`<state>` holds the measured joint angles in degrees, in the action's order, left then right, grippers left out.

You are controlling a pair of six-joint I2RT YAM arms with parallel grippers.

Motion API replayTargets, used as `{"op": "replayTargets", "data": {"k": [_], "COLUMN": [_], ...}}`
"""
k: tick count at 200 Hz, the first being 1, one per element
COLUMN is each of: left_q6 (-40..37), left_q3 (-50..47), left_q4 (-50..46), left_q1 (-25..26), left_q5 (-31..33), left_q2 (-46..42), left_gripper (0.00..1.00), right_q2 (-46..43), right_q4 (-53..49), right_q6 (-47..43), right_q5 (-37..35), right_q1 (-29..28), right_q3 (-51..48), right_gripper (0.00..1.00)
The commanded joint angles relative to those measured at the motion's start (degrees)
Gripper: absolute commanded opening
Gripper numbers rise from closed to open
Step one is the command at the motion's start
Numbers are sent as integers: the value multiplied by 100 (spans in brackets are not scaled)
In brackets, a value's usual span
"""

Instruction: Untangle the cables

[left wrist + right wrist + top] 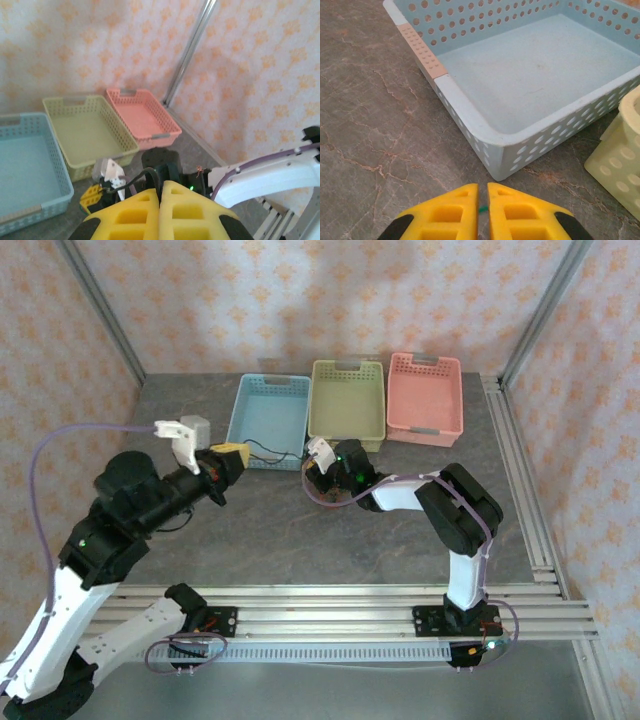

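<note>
Left gripper point(160, 189): pressed shut, pinching the cables point(272, 452).
Right gripper point(481, 191): pressed together; we cannot tell on what.
Cables: strung between our grippers, before the blue basket point(268, 405).
To do: we think most untangling.

Walls point(300, 300): pale peach-pink, repeating orange floral motif. Table point(260, 530): grey stone with brown-veined marbling. Three dot-perforated baskets: light blue basket point(268, 420) with a tan patch on its rim, yellow-green basket point(347, 400), salmon-pink basket point(425, 400). Left gripper point(160, 186) and right gripper point(481, 187): yellow fingers, black at the base. Arms point(455, 540): black and white, with purple hoses point(40, 500). Cables point(135, 179): black, plus a fine orange-red strand. Frame rails point(330, 600): silver.
</note>
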<state>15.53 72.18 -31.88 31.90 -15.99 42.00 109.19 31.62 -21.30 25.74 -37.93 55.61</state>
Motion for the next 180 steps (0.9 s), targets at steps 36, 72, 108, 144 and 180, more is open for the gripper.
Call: {"op": "replayTargets", "data": {"k": [36,72,108,144,180], "left_q6": [-242,-295,-303,-229,-322], "left_q3": [1000,1184,1235,1255,1815], "left_q4": [-430,-424,-543,-423,-536], "left_q1": [32,35,31,27,0], "left_q5": [747,1203,1446,1724,2032], "left_q2": [-278,-264,164,492,1147], "left_gripper": [0,0,0,0,0], "right_q2": [52,53,56,50,49], "right_q4": [-209,-209,-226,-202,-222], "right_q6": [-64,-75,-88,-87,-86], "right_q5": [-138,-129,-106,-107,-105], "right_q1": [23,21,14,15,14], "right_q3": [117,117,131,99,116], "right_gripper": [13,13,13,14,14]}}
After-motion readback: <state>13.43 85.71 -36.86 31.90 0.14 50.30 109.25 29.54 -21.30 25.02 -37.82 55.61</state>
